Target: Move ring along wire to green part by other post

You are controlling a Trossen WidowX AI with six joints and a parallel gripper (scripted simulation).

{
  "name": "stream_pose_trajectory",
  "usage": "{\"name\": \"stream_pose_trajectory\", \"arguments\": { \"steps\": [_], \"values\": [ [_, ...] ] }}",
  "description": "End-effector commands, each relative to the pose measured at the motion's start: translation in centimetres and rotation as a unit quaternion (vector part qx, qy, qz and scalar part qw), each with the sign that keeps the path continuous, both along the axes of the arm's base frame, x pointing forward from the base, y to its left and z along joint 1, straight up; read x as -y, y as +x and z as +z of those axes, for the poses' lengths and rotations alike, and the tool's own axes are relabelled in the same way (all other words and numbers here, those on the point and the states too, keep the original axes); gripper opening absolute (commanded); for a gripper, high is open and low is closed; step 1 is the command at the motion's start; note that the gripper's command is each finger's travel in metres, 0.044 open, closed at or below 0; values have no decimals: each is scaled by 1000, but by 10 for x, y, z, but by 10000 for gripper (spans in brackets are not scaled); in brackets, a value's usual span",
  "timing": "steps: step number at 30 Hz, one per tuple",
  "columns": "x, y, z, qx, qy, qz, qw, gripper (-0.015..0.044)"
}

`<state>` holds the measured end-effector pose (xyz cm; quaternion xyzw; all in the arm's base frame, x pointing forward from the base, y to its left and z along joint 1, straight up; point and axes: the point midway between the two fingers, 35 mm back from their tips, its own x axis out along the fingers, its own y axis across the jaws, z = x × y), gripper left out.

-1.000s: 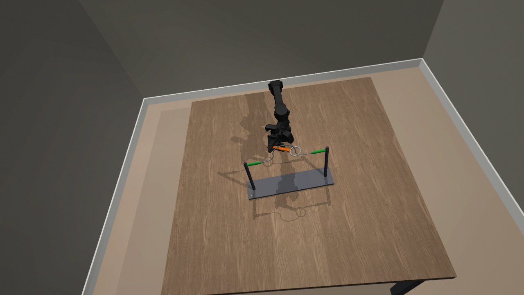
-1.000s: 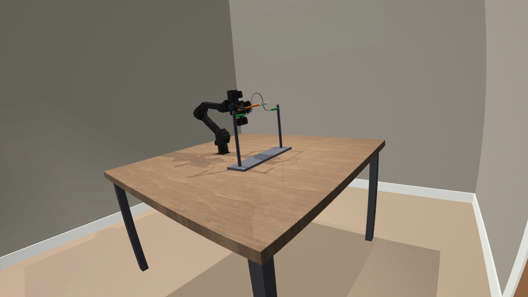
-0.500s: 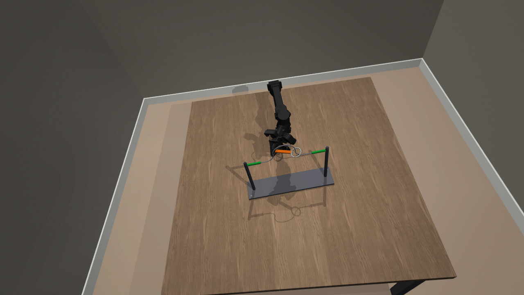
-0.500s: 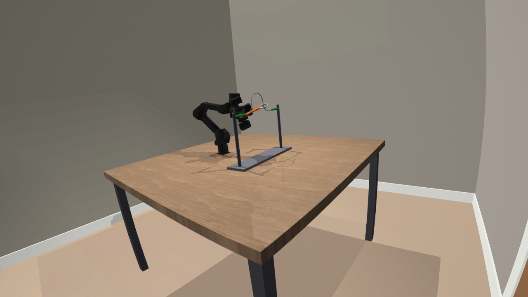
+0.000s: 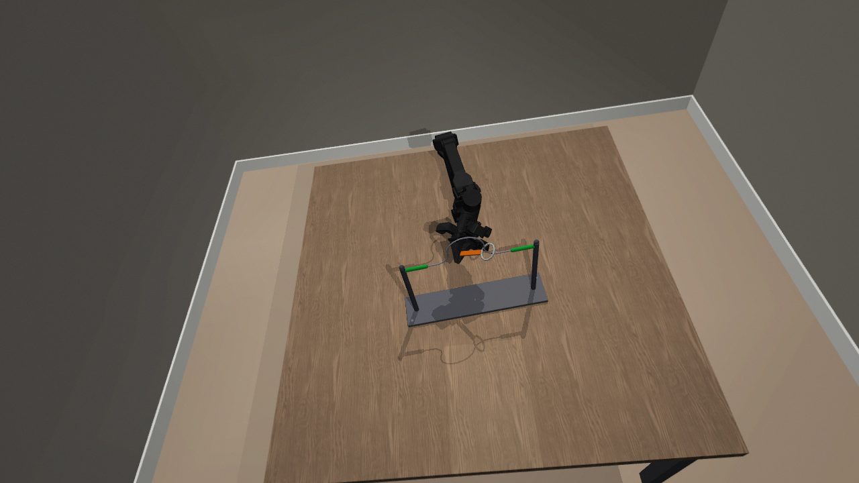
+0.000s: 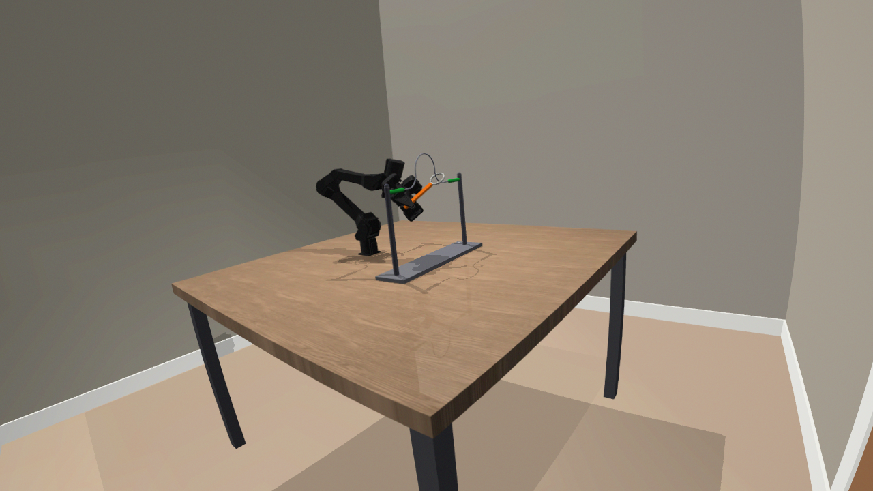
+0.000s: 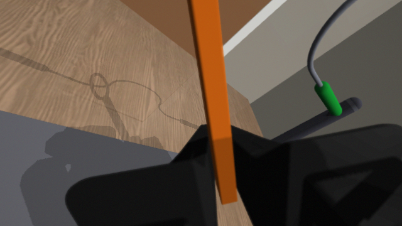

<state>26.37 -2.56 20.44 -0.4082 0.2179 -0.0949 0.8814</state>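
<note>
Two black fingers of the hand (image 5: 459,258) (image 6: 407,204) (image 7: 222,163) are grasping the orange handle (image 5: 470,253) (image 6: 422,192) (image 7: 211,81) near its lower end. From the hand, the handle is slanting upward to the ring (image 5: 493,249) (image 6: 442,175), which is standing beyond the fingers, away from both green parts. The grey wire (image 5: 465,237) (image 6: 424,153) (image 7: 311,56) seems to be passing through the ring; whether the two are touching, I cannot tell. Its tall arch is rising above the hand.

On the ring's side of the hand, one green part (image 5: 522,247) (image 6: 453,180) is meeting its post (image 5: 534,267) (image 6: 462,210); on the opposite side, the other green part (image 5: 417,268) (image 6: 397,190) is joining the second post (image 5: 409,289) (image 6: 391,232). Below the hand, the grey base (image 5: 510,288) (image 6: 390,277) (image 7: 19,135) is resting on the wooden bench (image 5: 360,390) (image 6: 335,323) (image 7: 141,47). Behind the hand, the black arm (image 5: 453,165) (image 6: 344,204) is bending at its joints.
</note>
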Motion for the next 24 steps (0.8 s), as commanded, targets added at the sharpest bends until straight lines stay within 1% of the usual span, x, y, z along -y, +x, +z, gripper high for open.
{"name": "stream_pose_trajectory", "arguments": {
  "steps": [1,5,11,24],
  "values": [
    [-9,2,-13,3,51,9,999,-150],
    [-19,7,-25,19,104,28,994,-150],
    [-38,7,-38,17,176,29,984,-150],
    [-78,3,-53,10,310,28,950,-150]
  ]
}}
